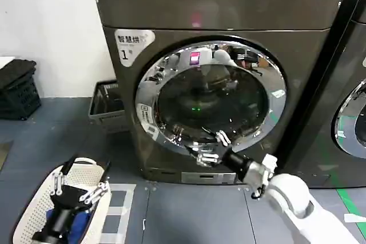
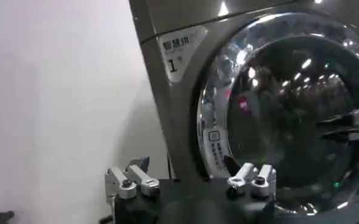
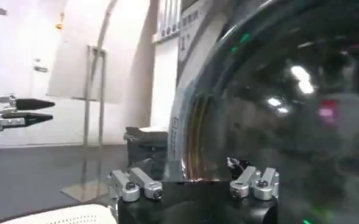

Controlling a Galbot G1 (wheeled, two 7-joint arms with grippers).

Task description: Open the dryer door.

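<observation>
The dryer door point(image 1: 211, 98) sits flush in the front of the grey-brown machine point(image 1: 229, 10), its chrome rim unbroken and its dark glass full of reflections; it looks fully closed. The right gripper point(image 1: 210, 148) is up against the rim's lower edge, fingers spread apart with the tips at the chrome, clasping nothing that can be made out. Just beyond that gripper, further along the floor, stands the neighbouring darker machine point(image 1: 349, 112) with a round door of its own. Above and away from the gripper, near the machine's upper corner, is the white "1" sticker point(image 1: 132, 45). The left gripper point(image 1: 80, 190) hangs low, well apart from the door, fingers splayed and empty, over a white perforated basket point(image 1: 34, 215). Behind it, a grey crate point(image 1: 106, 104) rests beside the machine, and a black crate point(image 1: 17, 90) stands by the white wall point(image 1: 46, 21).
</observation>
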